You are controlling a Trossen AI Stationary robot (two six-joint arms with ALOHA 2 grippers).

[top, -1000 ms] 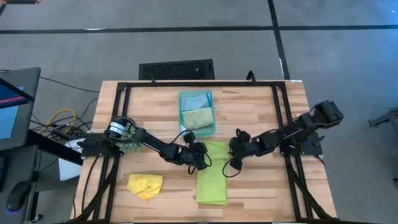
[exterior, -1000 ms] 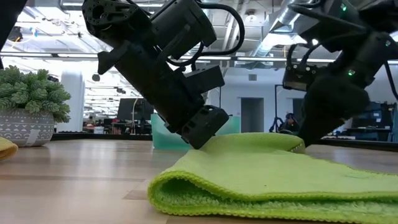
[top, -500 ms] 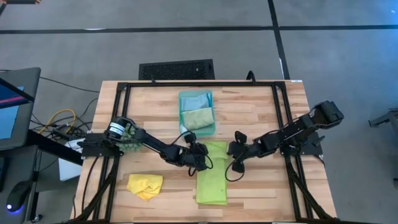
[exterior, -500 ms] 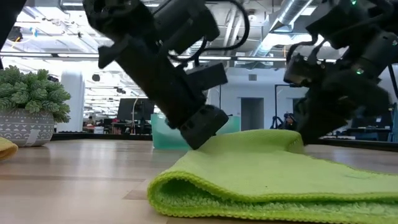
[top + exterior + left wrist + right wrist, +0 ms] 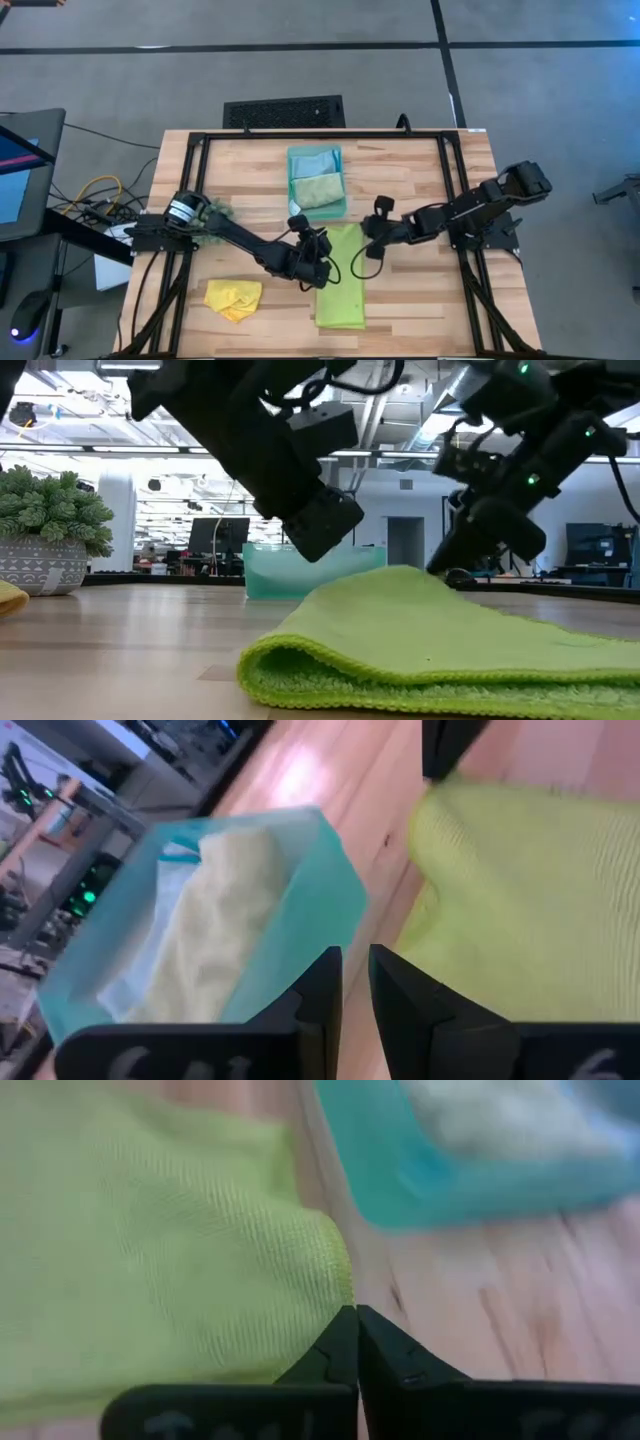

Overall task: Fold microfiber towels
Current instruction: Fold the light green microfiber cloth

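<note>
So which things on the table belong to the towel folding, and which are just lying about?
Job:
lime green towel
yellow towel
light blue towel
pale sage towel

teal tray holding two towels

Lying about:
potted plant

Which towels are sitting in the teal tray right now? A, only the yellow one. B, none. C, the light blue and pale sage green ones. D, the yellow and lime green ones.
C: the high view shows the light blue towel and pale sage green towel inside the teal tray.
</note>
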